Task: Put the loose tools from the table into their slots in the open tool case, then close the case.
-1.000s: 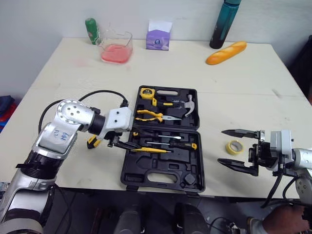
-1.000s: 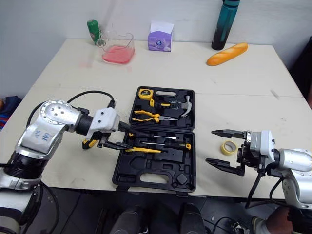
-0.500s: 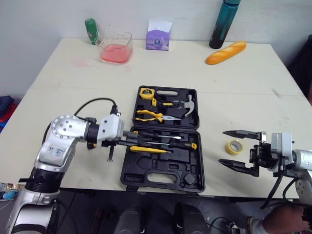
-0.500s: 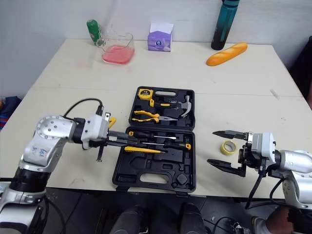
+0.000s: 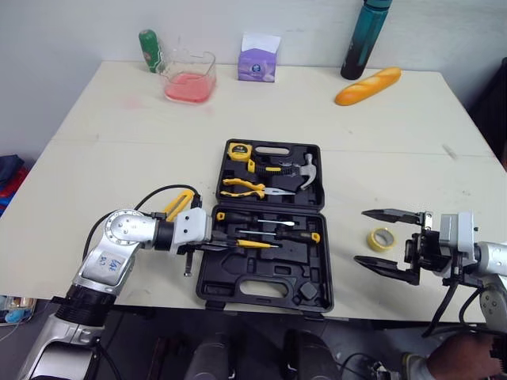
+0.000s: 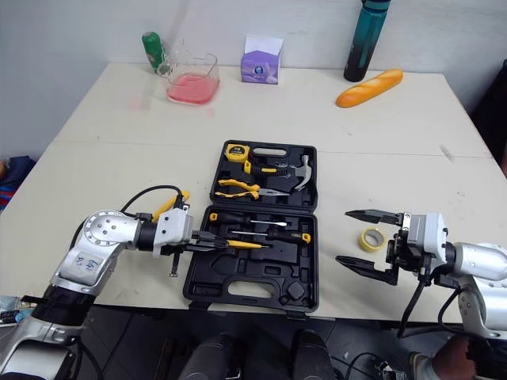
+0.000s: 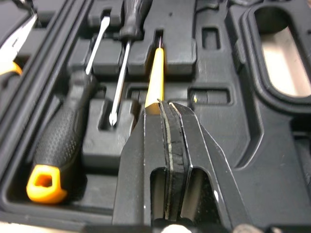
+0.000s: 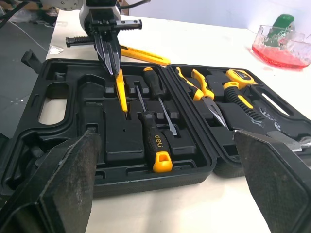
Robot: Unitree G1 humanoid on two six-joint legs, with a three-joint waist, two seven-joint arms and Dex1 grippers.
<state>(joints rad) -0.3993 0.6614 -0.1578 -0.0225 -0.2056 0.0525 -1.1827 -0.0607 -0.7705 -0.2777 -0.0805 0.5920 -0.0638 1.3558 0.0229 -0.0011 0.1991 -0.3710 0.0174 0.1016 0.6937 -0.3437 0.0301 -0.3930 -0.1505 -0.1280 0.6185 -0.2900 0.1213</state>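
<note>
Left eye view: the black moulded plastic tool case [image 5: 269, 273] lies open at mid-frame. From the lower left, the left gripper [image 5: 219, 244] pinches the tail of a slim yellow tool [image 5: 255, 244], held low and level, probably to line it up with its slot. At lower right, the right gripper [image 5: 360, 237] is spread wide beside the yellow tape roll [image 5: 381, 238] on the table, likely ready for it.

Left wrist view: the fingers are pressed together on the yellow shaft, whose tip lies in a groove beside a black-handled screwdriver [image 7: 58, 141].

Right wrist view: the spread pads [image 8: 73, 179] frame the case at lower left and right.
</note>
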